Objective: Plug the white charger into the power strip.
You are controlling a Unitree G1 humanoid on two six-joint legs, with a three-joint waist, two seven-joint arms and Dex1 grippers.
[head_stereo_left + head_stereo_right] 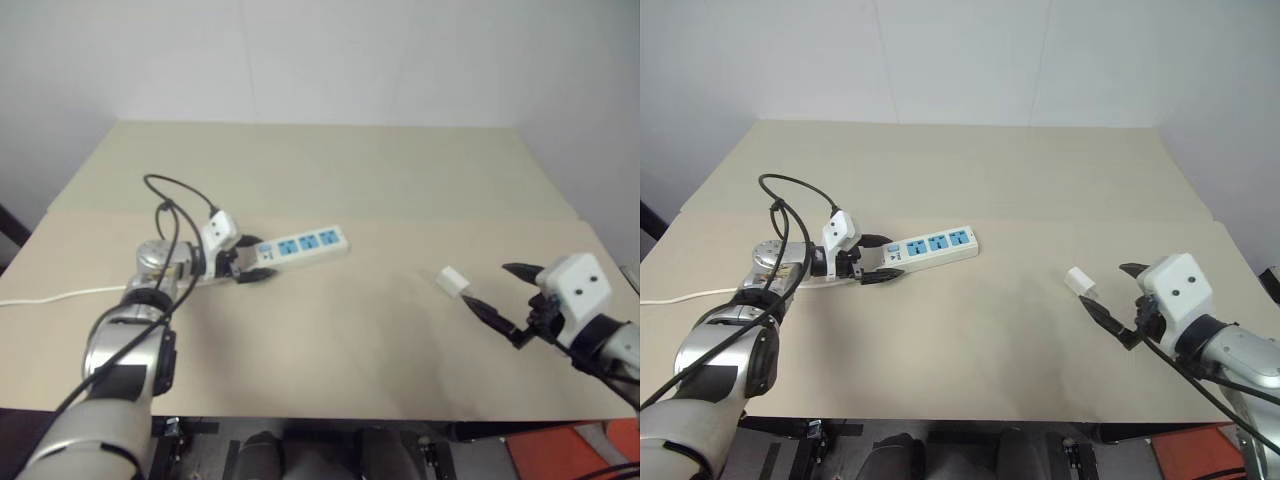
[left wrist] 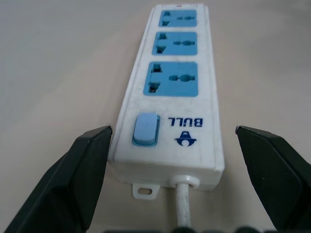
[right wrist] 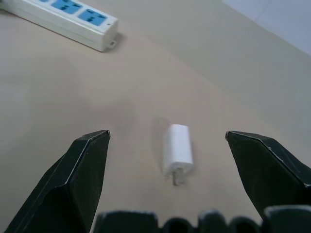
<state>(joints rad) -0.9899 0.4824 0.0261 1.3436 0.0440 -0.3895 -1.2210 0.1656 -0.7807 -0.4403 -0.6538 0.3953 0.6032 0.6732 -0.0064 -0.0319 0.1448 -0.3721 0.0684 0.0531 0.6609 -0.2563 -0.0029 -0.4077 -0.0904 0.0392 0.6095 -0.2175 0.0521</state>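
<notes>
While the power strip (image 2: 171, 92) was straddled by the spread left claw (image 1: 243, 262), the charger (image 3: 177, 151) lay ungrasped ahead of the spread right claw's (image 3: 167, 145) fingers; closing was judged next.

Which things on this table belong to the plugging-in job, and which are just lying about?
For the job:
- white charger, lying on the table ahead of the open right gripper
- power strip, its switch end between the fingers of the open left gripper

Just there:
- table; nothing else lies loose on it
</notes>
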